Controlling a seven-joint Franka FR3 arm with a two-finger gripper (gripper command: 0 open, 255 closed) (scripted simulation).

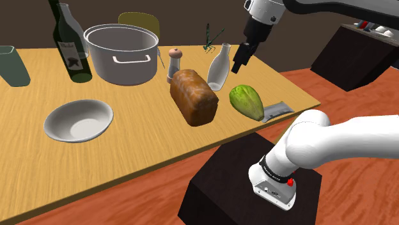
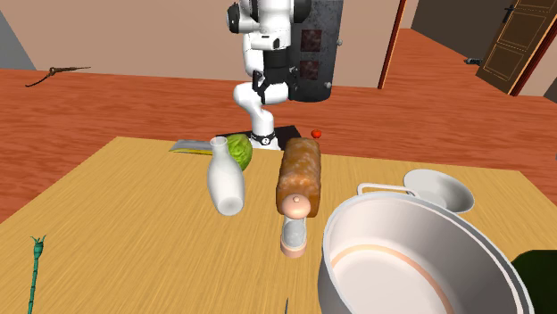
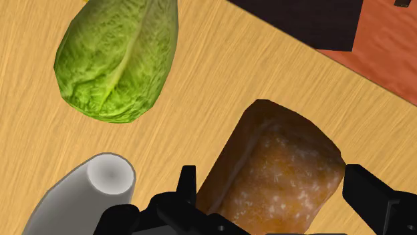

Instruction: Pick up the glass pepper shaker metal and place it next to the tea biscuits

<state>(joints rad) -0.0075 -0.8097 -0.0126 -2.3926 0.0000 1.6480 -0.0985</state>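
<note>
Currently, the all-black two-finger gripper (image 1: pixel 238 66) is held in the air above the light wooden table (image 1: pixel 128 166). In the shoulder view it appears just to the right of the neck of the white narrow-necked bottle (image 1: pixel 219 67). The fingers (image 3: pixel 188 183) are spread apart and nothing is grasped. In the wrist view, one end of the brown crusted bread loaf (image 3: pixel 277 167) is seen between them, lower down and untouched.

The grey pepper shaker with a rounded pinkish cap (image 1: pixel 174 64) is stood upright on the table. In the shoulder view it is located between the large grey two-handled pot (image 1: pixel 121 54) and the white narrow-necked bottle, just behind the far end of the bread loaf. It is apart from the gripper.

The flat grey tea-biscuit packet (image 1: pixel 276 110) is laid at the table edge nearest the dark box stand (image 1: pixel 236 185), just beside the green leafy lettuce head (image 1: pixel 247 101). The pepper shaker and the tea-biscuit packet are well apart, with the bread loaf and the lettuce head between them.

A white shallow bowl (image 1: pixel 78 120) is set toward the shoulder view's left. A dark green glass bottle (image 1: pixel 69 45) is stood just left of the pot.
</note>
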